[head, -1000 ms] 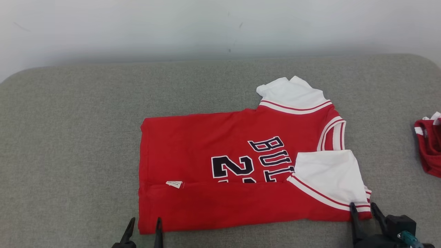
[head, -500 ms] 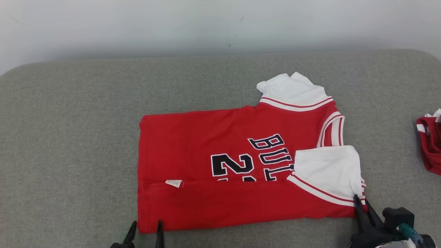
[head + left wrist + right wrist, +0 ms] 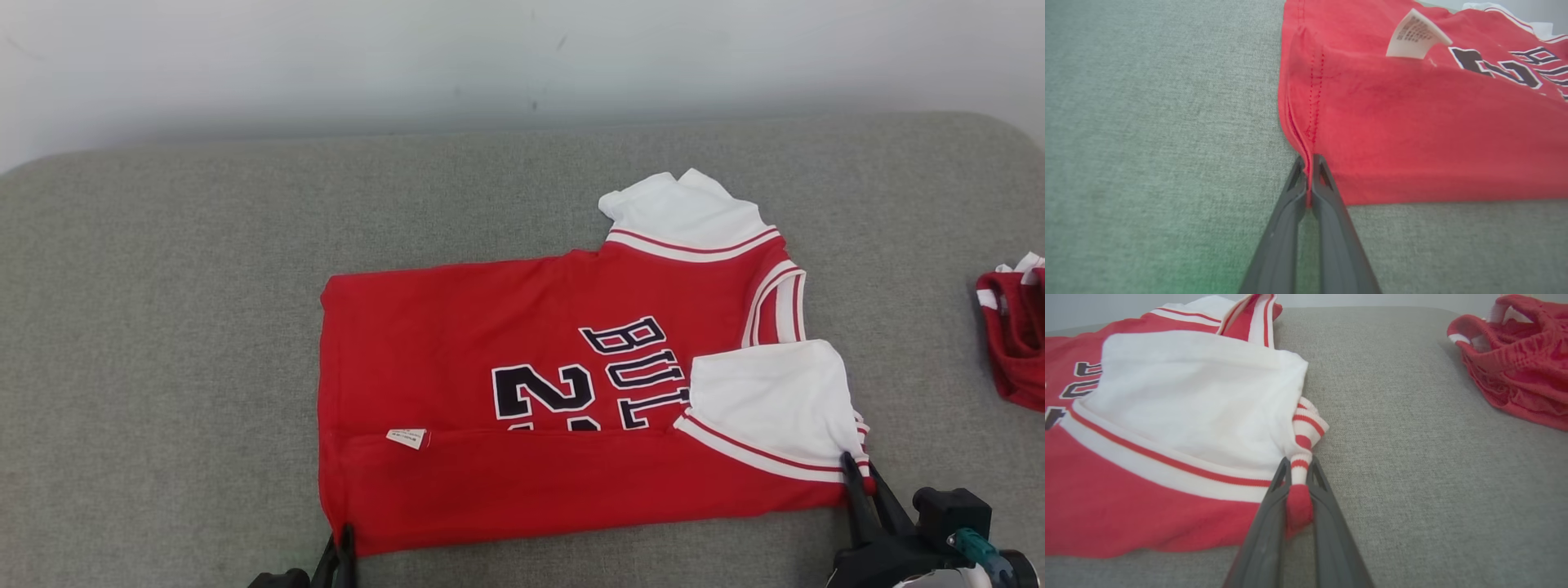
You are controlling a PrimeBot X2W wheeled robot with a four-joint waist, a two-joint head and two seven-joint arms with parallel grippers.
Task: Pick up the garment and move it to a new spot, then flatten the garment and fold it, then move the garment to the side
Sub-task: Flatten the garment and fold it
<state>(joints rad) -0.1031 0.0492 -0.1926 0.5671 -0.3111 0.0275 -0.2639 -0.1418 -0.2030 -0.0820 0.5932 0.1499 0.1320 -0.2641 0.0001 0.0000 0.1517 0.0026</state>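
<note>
A red short-sleeved jersey (image 3: 490,351) with white sleeves and dark lettering lies part-folded in the middle of the grey fabric-covered table (image 3: 163,343), nipped at both near corners.

The left gripper (image 3: 1309,161) has its two dark fingers clamped on the stitched hem corner at the near left. The right gripper (image 3: 1298,462) is pinched tight on the red-and-white striped cuff at the near right. A small white care label (image 3: 406,438) pokes out along the fold. A crumpled red mesh garment (image 3: 1012,343) sits well apart at the table's right edge.
</note>
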